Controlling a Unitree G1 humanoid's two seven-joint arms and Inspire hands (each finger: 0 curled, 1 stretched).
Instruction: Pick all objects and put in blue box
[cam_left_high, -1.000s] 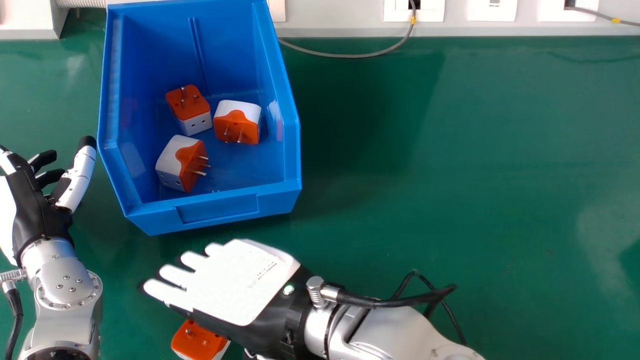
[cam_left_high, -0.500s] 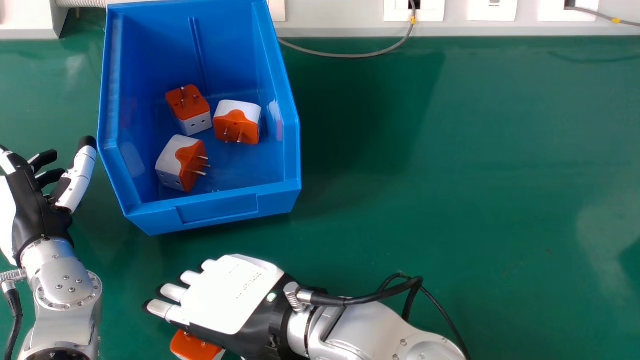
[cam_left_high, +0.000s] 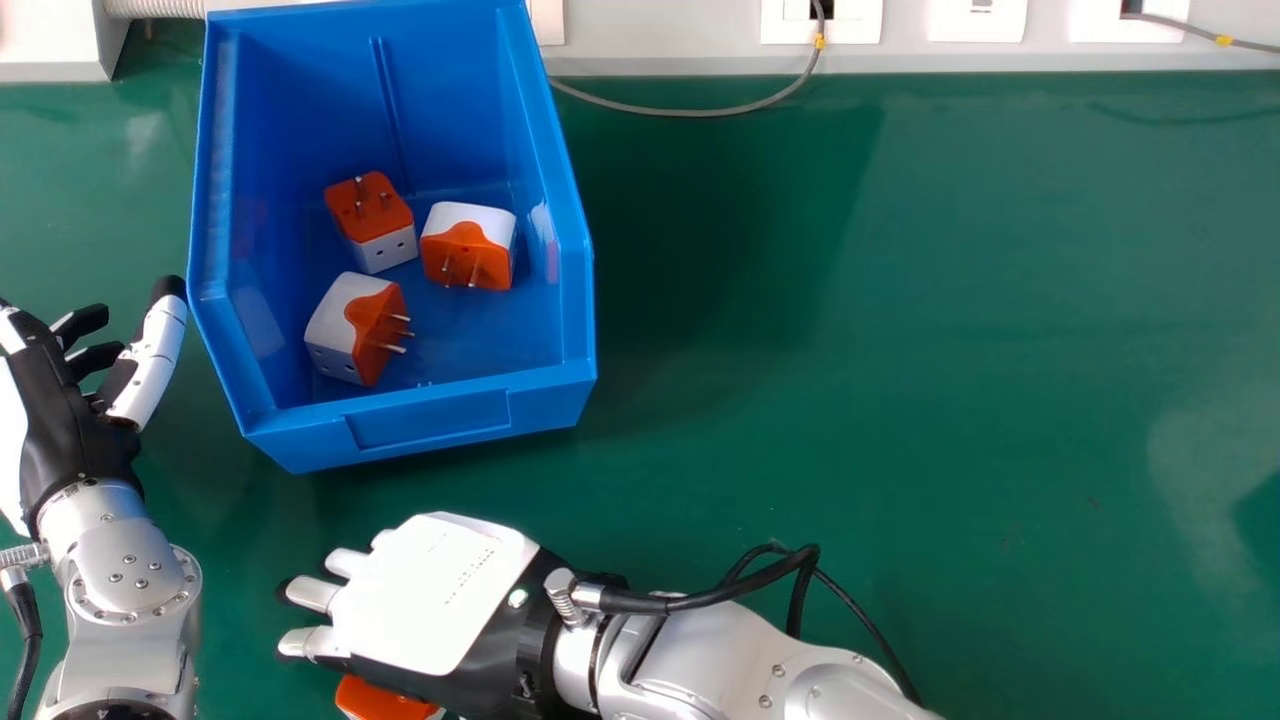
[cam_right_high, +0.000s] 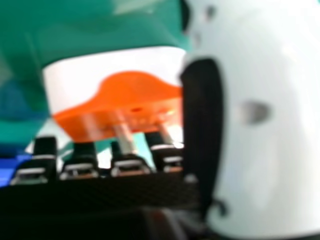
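Note:
In the head view my right hand (cam_left_high: 440, 595) is palm down near the bottom edge, its fingers slightly bent and pointing left. From under its thumb side an orange-and-white plug adapter (cam_left_high: 375, 700) sticks out, partly hidden. That adapter (cam_right_high: 135, 100) lies between the fingers and thumb of my right hand (cam_right_high: 260, 125) in the right hand view, pins toward the fingers; firm contact cannot be told. The blue box (cam_left_high: 430, 415) holds an adapter at the back (cam_left_high: 370, 220), another at the right (cam_left_high: 467, 245) and one nearer the front (cam_left_high: 355, 325). My left hand (cam_left_high: 75, 430) stays mostly closed left of the box.
Green table surface (cam_left_high: 850, 380) stretches to the right of the box. A grey cable (cam_left_high: 700, 112) hangs from the wall sockets at the back. Black cables (cam_left_high: 740, 590) loop above my right forearm.
My right hand has moved down and slightly left in the head view, covering more of the adapter. Its fingers have bent a little from straight. The left hand keeps its pose.

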